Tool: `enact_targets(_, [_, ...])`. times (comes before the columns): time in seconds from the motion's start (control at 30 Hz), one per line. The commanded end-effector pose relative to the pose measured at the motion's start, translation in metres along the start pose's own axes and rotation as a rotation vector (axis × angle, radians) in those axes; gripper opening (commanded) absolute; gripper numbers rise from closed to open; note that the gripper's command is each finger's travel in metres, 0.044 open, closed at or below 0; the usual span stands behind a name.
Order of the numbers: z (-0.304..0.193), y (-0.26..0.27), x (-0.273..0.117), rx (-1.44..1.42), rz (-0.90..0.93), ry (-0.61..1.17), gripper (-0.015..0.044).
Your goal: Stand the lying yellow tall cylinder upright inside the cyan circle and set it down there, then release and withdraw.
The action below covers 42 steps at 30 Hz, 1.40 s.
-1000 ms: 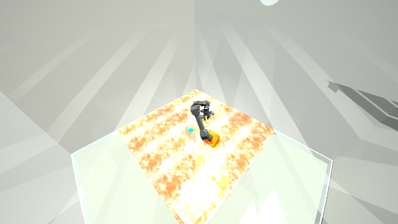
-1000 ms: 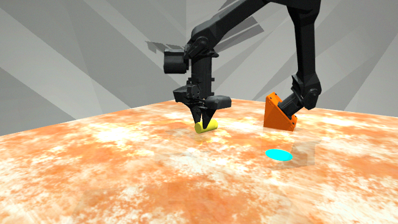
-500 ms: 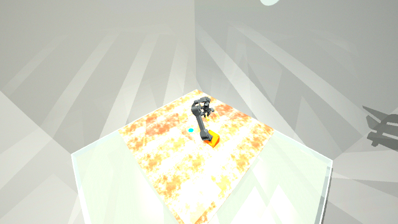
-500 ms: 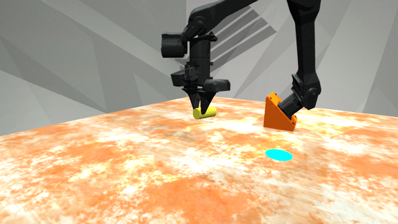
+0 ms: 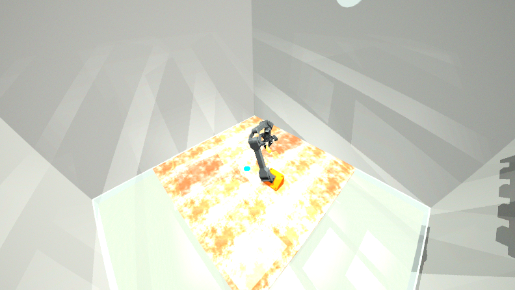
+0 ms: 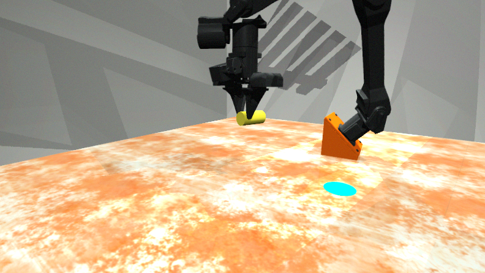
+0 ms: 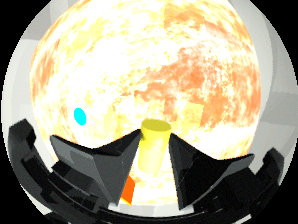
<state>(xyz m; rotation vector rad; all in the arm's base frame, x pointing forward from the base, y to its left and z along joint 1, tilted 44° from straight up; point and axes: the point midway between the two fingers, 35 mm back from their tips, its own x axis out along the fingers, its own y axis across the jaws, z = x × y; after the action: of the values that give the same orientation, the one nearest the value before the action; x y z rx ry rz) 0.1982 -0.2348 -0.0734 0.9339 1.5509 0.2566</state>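
The yellow cylinder [image 5: 268, 149] [image 6: 259, 116] [image 7: 153, 152] is held lying roughly level, above the table top. My gripper [image 6: 244, 116] [image 7: 154, 133] is shut on it, with one finger on each side and the fingers pointing down. In the wrist view one round end of the cylinder shows between the fingertips. The cyan circle [image 5: 246, 168] [image 6: 339, 188] [image 7: 80, 116] is flat on the table with nothing on it. It is well to the right of and below the cylinder in the exterior view, and left of the fingers in the wrist view.
The orange wedge-shaped base [image 5: 276, 181] [image 6: 335, 144] [image 7: 129, 191] of the arm stands on the mottled orange and white table top [image 5: 194, 209] [image 6: 135, 203]. It is behind the cyan circle in the exterior view. The arm arches up from it to the gripper.
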Motion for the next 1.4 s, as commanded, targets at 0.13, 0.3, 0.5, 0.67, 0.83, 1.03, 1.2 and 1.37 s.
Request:
enact_targets(0.13, [-0.002, 0.003, -0.015, -0.004, -0.006, -0.001, 0.0105])
enact_targets(0.3, [-0.001, 0.018, -0.019, 0.003, -0.008, -0.002, 0.0105])
enact_targets(0.5, [-0.001, 0.038, -0.023, 0.011, -0.010, -0.003, 0.0105])
enact_targets(0.67, [-0.001, 0.054, -0.027, 0.017, -0.011, -0.003, 0.0105])
enact_targets(0.83, [-0.002, 0.070, -0.029, 0.023, -0.012, -0.004, 0.0105])
enact_targets(1.03, [-0.004, 0.089, -0.032, 0.030, -0.012, -0.004, 0.0105])
enact_targets(1.2, [-0.007, 0.105, -0.034, 0.036, -0.012, -0.004, 0.0105])
enact_targets(1.37, [-0.010, 0.121, -0.035, 0.042, -0.011, -0.004, 0.0105])
